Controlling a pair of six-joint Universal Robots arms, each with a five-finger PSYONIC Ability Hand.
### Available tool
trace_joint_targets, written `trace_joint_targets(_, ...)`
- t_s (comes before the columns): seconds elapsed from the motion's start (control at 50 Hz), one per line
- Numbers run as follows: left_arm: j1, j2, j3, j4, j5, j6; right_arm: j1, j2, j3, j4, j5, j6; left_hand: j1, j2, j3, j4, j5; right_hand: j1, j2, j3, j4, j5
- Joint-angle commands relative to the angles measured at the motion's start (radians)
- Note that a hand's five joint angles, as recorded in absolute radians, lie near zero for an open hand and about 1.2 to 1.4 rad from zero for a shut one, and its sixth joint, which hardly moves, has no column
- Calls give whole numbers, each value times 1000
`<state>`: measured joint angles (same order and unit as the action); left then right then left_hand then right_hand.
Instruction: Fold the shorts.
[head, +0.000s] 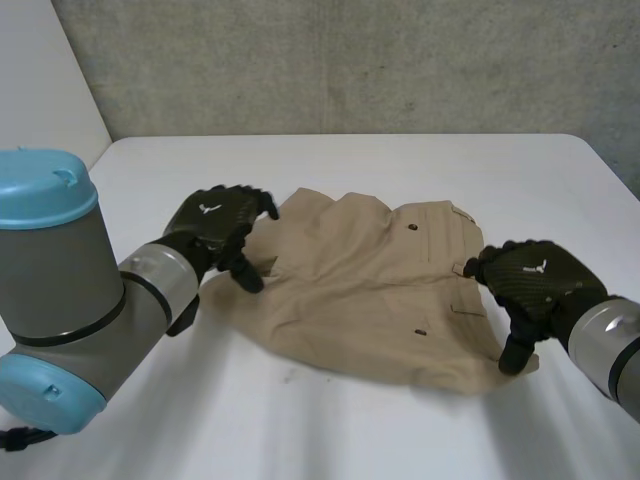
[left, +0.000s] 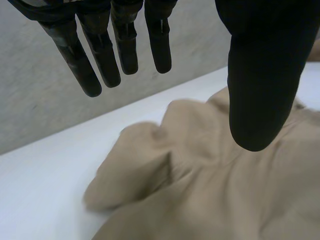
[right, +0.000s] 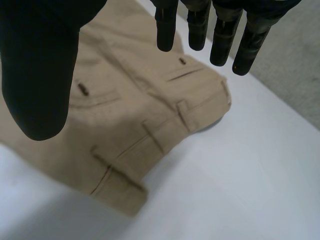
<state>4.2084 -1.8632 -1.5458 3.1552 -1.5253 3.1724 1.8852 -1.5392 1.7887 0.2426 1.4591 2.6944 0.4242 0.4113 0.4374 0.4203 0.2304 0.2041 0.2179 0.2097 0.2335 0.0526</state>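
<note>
The shorts (head: 370, 290) lay rumpled in the middle of the bench (head: 330, 440), probably soft, limp and light. The left hand (head: 215, 225) hovered spread and empty over the leg end (left: 130, 170), the right hand (head: 530, 280) likewise over the waistband (right: 165, 130): likely holds

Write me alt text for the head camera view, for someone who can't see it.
Tan shorts lie rumpled on a white table, with the robot's black left hand at their leg end and its right hand at their waistband end. Both hands are open.
</note>
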Motion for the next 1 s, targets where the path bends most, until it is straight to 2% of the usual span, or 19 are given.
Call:
trace_joint_targets(0.02,21,-14,-79,11,-47,3,-6,45,55,-29,-23,-7,30,43,17,34,49,-13,-27,-19,-43,-36)
trace_joint_targets(0.18,19,-165,-65,31,-50,6,-5,180,70,-123,-51,-5,42,55,29,46,61,142,128,136,113,119)
trace_joint_targets(0.24,16,-218,-37,28,-53,6,-3,221,67,-154,-48,-5,77,90,64,81,96,476,462,470,446,453)
trace_joint_targets(0.26,15,-234,-31,26,-55,7,-3,225,64,-160,-49,-5,121,134,107,124,140,672,658,666,642,649)
trace_joint_targets(0.28,15,-246,-25,26,-56,9,-6,226,58,-176,-49,-2,182,195,169,186,201,1115,1102,1110,1086,1092)
trace_joint_targets(0.3,12,-255,-17,26,-58,12,-6,226,58,-177,-49,-2,267,280,254,271,286,1120,1106,1114,1090,1097)
trace_joint_targets(0.32,9,-267,-5,29,-56,20,-8,225,58,-186,-49,2,495,507,481,498,514,1191,1178,1186,1162,1168)
trace_joint_targets(0.4,8,-268,19,31,-59,50,-8,212,63,-230,-48,12,971,984,958,975,990,1192,1178,1187,1163,1169)
trace_joint_targets(0.52,7,-194,23,17,-62,73,-1,104,63,-212,-42,10,972,985,959,976,991,1192,1178,1187,1163,1169)
trace_joint_targets(0.58,7,-78,-7,5,-56,69,0,73,52,-181,-43,8,972,985,959,976,991,1192,1178,1187,1163,1169)
trace_joint_targets(0.72,5,220,-71,-93,-45,69,-9,-136,-52,-7,-55,1,972,985,959,976,991,1192,1178,1187,1163,1169)
trace_joint_targets(0.82,8,380,-47,-155,7,69,-9,-225,-222,95,-57,1,972,985,959,976,991,1192,1178,1187,1163,1169)
trace_joint_targets(0.9,22,466,9,-173,83,60,-9,-231,-340,133,-54,1,972,985,959,976,991,1192,1178,1187,1163,1169)
trace_joint_targets(1.0,38,467,38,-176,120,34,-5,-201,-410,142,-60,1,972,985,959,976,991,1192,1178,1187,1163,1169)
